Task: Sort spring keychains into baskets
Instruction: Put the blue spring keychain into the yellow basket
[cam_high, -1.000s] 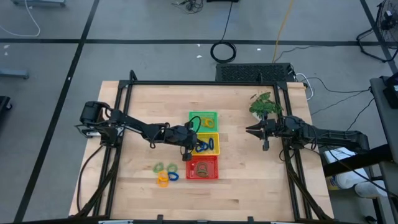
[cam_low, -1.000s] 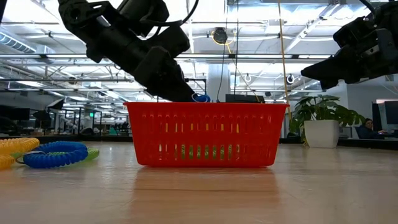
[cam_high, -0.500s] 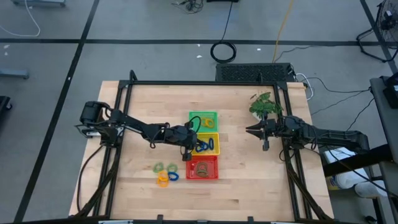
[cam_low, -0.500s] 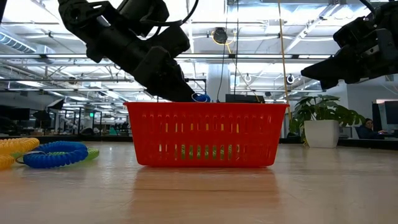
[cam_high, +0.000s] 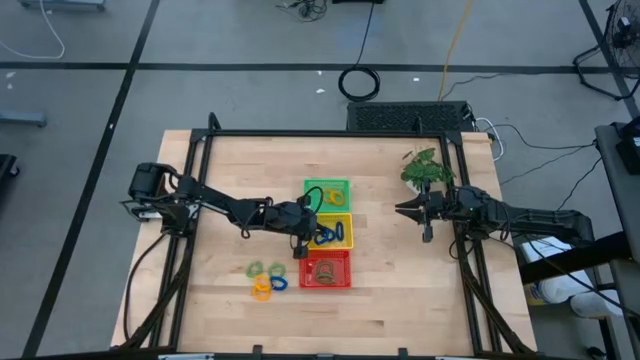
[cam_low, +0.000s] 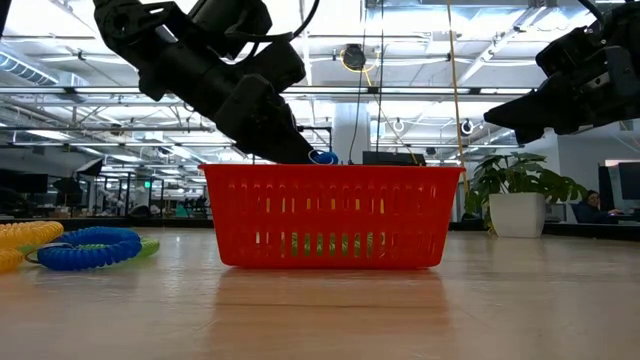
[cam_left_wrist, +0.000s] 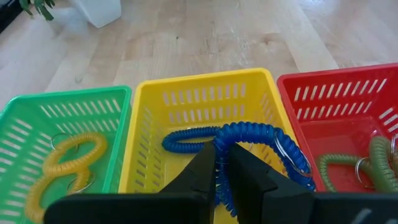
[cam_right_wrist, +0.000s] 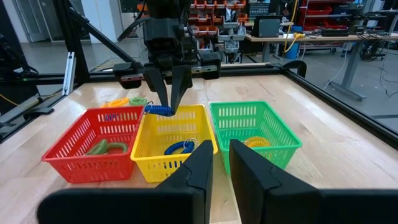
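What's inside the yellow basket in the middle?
The yellow basket holds a blue spring keychain on its floor. The left gripper, shut on a second blue keychain, hangs over it. The gripper hides part of the floor.

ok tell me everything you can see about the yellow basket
The yellow basket is a small square bin of plastic mesh with slotted walls, upright on the wooden table, the middle of three in a row between the green basket and the red basket. One blue spring keychain lies inside. The left end effector hangs over it, shut on another blue keychain.
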